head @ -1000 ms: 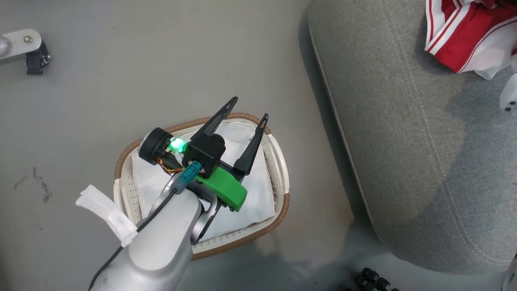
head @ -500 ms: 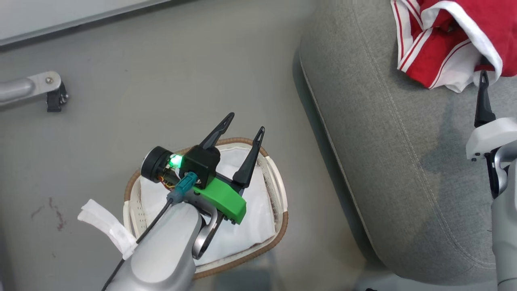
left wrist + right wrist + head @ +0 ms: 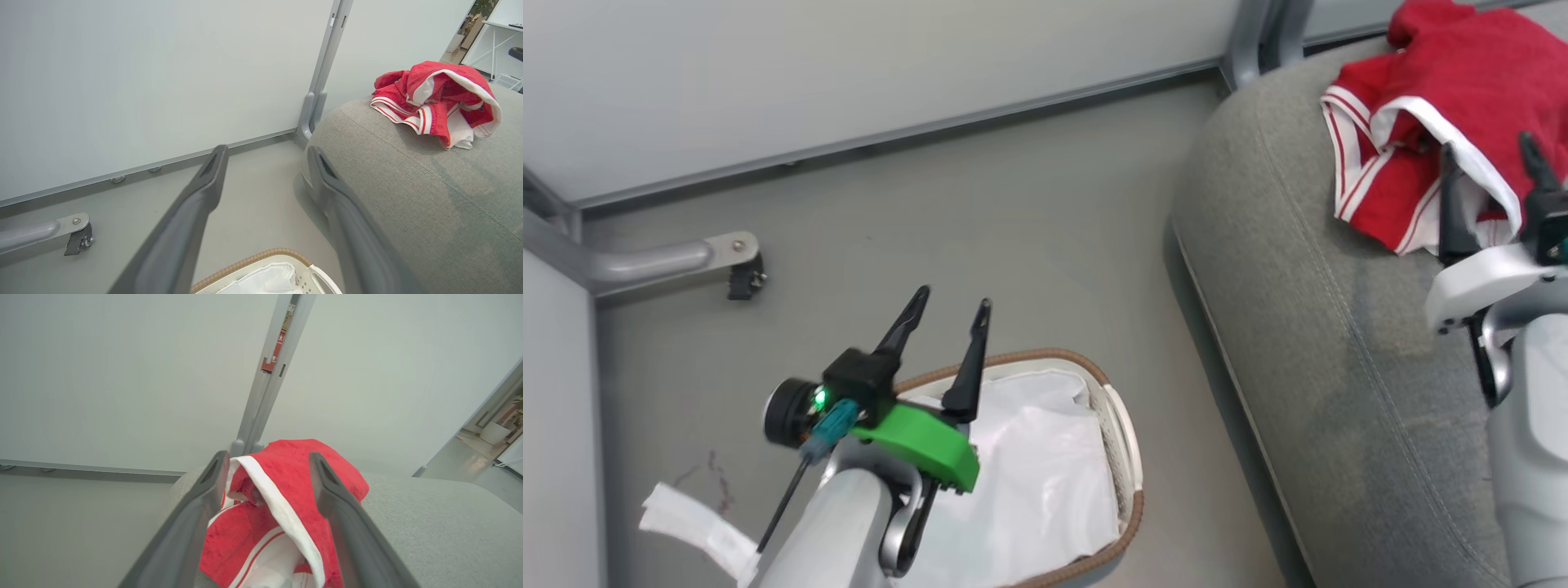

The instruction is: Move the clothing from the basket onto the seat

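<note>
Looks all but finished. Shows the red clothing [image 3: 1429, 98], white-striped and white-trimmed, bunched in one heap near the rounded corner of the grey sofa seat [image 3: 1323, 351], well apart from the oval basket [image 3: 1129, 457] down on the floor beside it. Finds nothing red in the basket, only the white cloth liner [image 3: 1045, 482] crumpled inside the brown woven rim, though with the near part hidden behind the left forearm. Cannot separate the heap into two garments, so cannot confirm both pieces beyond the bare liner. Has the right gripper [image 3: 1485, 147] spread wide at the near edge of the heap, gripping nothing, with cloth visible between its fingers in the right wrist view; cannot tell whether touching. Has the left gripper [image 3: 954, 298] likewise wide and empty, poised over the far rim of the basket and pointing toward the wall. Leaves, by this reckoning, little beyond drawing both arms clear.
</note>
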